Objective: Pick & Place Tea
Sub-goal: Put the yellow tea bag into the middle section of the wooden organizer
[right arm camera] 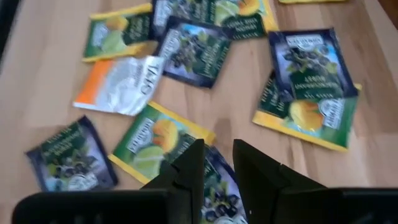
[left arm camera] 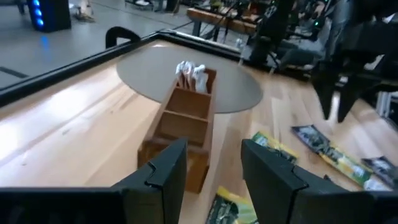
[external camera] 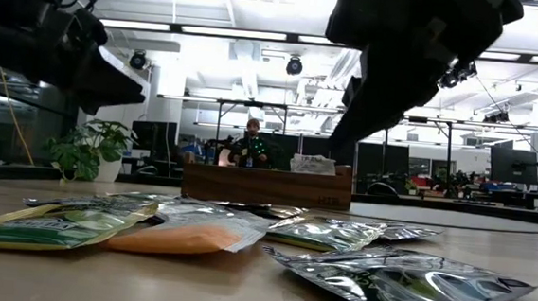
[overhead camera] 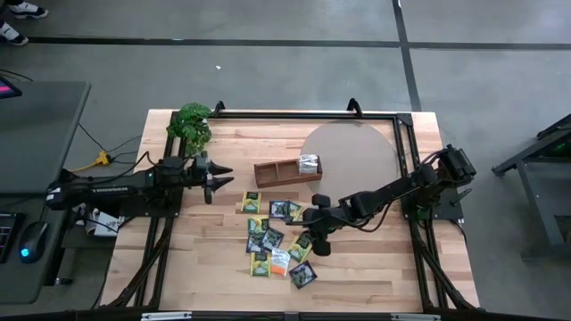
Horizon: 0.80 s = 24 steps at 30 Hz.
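Above the scattered tea sachets (overhead camera: 278,236) | right gripper (right arm camera: 214,165) hovers, fingers slightly apart, empty; sachets directly beneath | left gripper (left arm camera: 214,165) spread, empty, tray (left arm camera: 183,121) just ahead | risk: overlapping sachets, so two may lift together or one slip.

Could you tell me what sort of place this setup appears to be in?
Probably a robotics lab in an open-plan workspace. The wooden table sits in a black frame on a concrete floor, the low view shows monitors on desks under strip lights, and a person sits behind the tray.
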{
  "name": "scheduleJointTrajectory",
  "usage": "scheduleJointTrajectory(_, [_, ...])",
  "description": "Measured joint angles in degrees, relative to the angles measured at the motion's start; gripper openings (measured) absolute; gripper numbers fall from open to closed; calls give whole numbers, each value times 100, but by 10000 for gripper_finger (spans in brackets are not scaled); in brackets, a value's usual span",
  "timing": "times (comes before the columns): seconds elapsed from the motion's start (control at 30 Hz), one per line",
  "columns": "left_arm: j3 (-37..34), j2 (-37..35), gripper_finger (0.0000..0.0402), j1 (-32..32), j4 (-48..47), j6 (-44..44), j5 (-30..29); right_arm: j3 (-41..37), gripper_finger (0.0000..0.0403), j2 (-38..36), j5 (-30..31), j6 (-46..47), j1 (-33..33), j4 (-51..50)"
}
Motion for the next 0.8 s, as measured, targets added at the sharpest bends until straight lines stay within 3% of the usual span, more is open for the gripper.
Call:
scheduleJointTrajectory(0.27, [8, 1133, 150, -476, 986, -339, 180, 0, 79, 0, 127, 7, -2, -165])
scheduleJointTrajectory(0.53, [723, 2798, 150, -1715, 1193, -293, -919, 0, 82, 0, 467, 107, -2, -492])
scheduleJointTrajectory(0.8, [1830, 5117, 149, -2561, 1274, -495, -1623, 0, 83, -4, 510, 83, -2, -1079])
